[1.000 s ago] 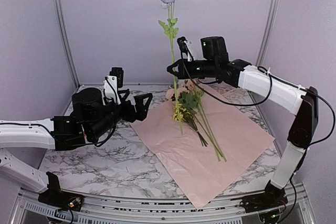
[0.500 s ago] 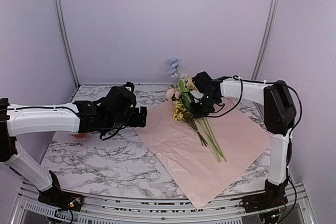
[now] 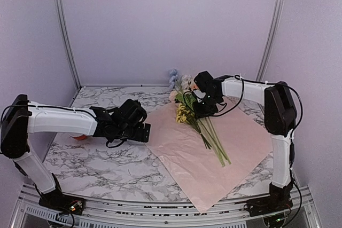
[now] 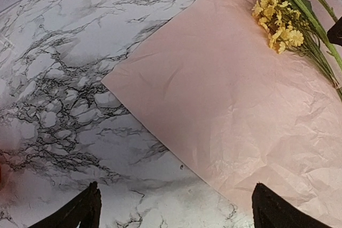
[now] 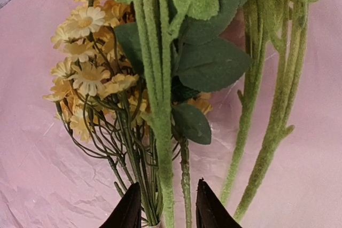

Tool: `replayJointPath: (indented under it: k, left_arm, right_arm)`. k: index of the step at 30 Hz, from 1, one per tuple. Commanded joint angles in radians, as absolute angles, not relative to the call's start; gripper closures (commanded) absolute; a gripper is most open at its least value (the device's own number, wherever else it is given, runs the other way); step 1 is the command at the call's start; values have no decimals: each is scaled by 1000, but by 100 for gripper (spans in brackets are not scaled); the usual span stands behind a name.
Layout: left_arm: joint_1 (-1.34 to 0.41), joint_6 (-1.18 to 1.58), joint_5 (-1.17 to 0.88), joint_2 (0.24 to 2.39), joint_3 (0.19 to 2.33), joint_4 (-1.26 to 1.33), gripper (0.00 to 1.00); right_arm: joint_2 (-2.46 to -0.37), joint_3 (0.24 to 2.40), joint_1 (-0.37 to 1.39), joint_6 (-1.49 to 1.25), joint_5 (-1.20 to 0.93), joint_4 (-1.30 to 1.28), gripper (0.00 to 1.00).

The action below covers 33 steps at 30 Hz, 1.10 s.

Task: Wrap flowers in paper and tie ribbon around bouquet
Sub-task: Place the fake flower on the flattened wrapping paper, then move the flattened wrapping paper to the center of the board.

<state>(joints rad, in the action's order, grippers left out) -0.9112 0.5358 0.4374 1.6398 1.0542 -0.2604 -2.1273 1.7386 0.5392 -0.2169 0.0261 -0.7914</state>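
Observation:
The flowers point(image 3: 195, 117) lie on the flat pink paper point(image 3: 214, 153), blooms toward the back wall and stems toward the front right. My right gripper point(image 3: 200, 111) hangs low over the stems. In the right wrist view its fingers point(image 5: 168, 209) stand open, with a fuzzy green stem point(image 5: 163, 148) and thinner stems loose in the gap. My left gripper point(image 3: 145, 132) is open wide just above the table, straddling the paper's left edge point(image 4: 176, 150) with nothing between its fingers point(image 4: 176, 206). Yellow blooms point(image 4: 280, 22) show at the far right. The ribbon is out of view.
The marble table point(image 3: 107, 166) lies under everything. A small orange-red object point(image 3: 79, 137) sits behind the left arm near the left wall. Metal frame posts point(image 3: 64, 30) and purple walls close in the back and sides.
The right arm has come down from holding the blue flower upright, laid it with the bunch, and parted its jaws. The left arm has stretched forward and lowered to the paper's left edge.

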Motion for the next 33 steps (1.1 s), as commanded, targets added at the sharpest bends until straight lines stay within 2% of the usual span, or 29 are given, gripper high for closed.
replayJointPath:
  k: [1, 6, 13, 20, 25, 28, 33]
  left_arm:
    - [-910, 520, 446, 1683, 1037, -287, 1]
    - [-910, 509, 426, 1737, 1047, -285, 1]
    - [-906, 425, 416, 1809, 1109, -264, 1]
    - [-832, 317, 342, 1921, 1294, -313, 1]
    - [-807, 279, 314, 2085, 1505, -367, 2]
    - [-808, 274, 359, 2174, 1596, -417, 3]
    - [-807, 246, 481, 2237, 1606, -451, 3]
  right_arm:
    - [-1989, 1749, 549, -224, -6, -818, 66]
    - [-1833, 1537, 507, -222, 4, -756, 63]
    - [-1787, 1404, 399, -209, 89, -795, 64]
    - [-1804, 1317, 255, -191, 76, -744, 64]
    - [-1831, 1262, 203, -176, 31, -681, 64]
    - [-1887, 1247, 196, -186, 81, -661, 65]
    - [-1950, 1222, 201, -201, 55, -633, 67]
